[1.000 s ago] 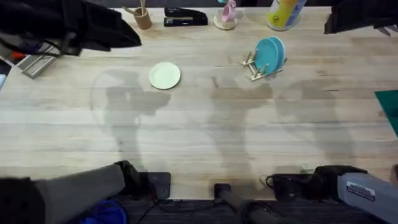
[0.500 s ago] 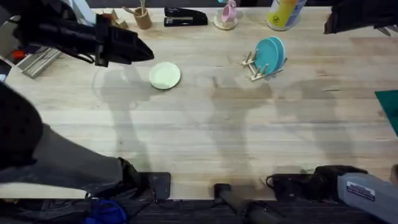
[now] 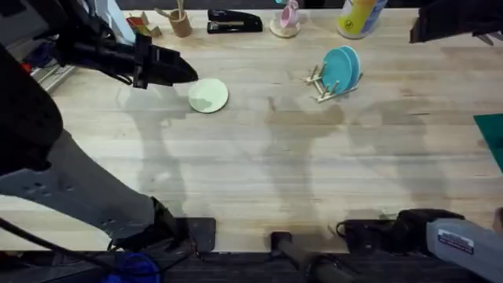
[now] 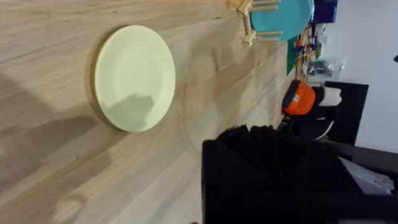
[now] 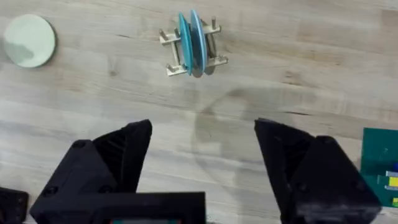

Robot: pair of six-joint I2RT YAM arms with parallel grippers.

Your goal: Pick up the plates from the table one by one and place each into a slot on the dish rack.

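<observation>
On the near desk [image 3: 259, 181]: bare wood between the two arm bases, with no plate lying there.
Right claw [image 5: 202, 155]: its fingers stand wide apart with nothing between them, looking down on the desk well short of the dish rack.
Cream plate [image 3: 208, 95]: lies flat on the desk, left of the middle and well apart from the rack; it is the one plate not yet racked, as far as can be seen.
Left claw [image 3: 185, 71]: hovers just beside the cream plate on its left; it is shut.
Dish rack [image 3: 324, 85]: stands farther off to the right, with teal plates [image 3: 340, 68] on edge between its pegs; the right wrist view suggests two of them.
Progress: the teal plates look done; judged from this, the cream plate remains to be grasped, carried across and stood in a free slot.
Far edge: a stapler [image 3: 233, 21] and a yellow bottle [image 3: 357, 17], untouched clutter.
</observation>
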